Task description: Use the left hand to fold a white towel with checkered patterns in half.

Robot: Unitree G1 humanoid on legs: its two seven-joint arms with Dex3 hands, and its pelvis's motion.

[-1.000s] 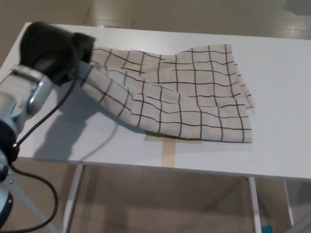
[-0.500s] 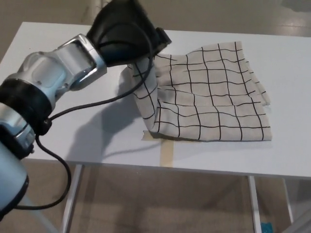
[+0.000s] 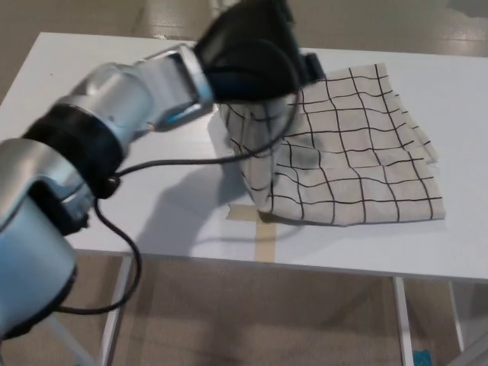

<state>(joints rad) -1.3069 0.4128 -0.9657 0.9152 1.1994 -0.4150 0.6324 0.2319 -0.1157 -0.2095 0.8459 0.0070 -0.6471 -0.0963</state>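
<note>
My left hand (image 3: 252,49) is clenched on the checkered towel's (image 3: 347,152) raised edge, above the table's (image 3: 114,198) mid-back; towel lies doubled on the table's right half, fold on its left side, long axis approx left-right; right hand not in shot.

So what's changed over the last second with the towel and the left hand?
The left hand, shut on the towel edge, has swept from the table's left side rightward, carrying that edge over the rest of the towel. The towel's right half stayed flat on the table; the right hand is out of view.
</note>
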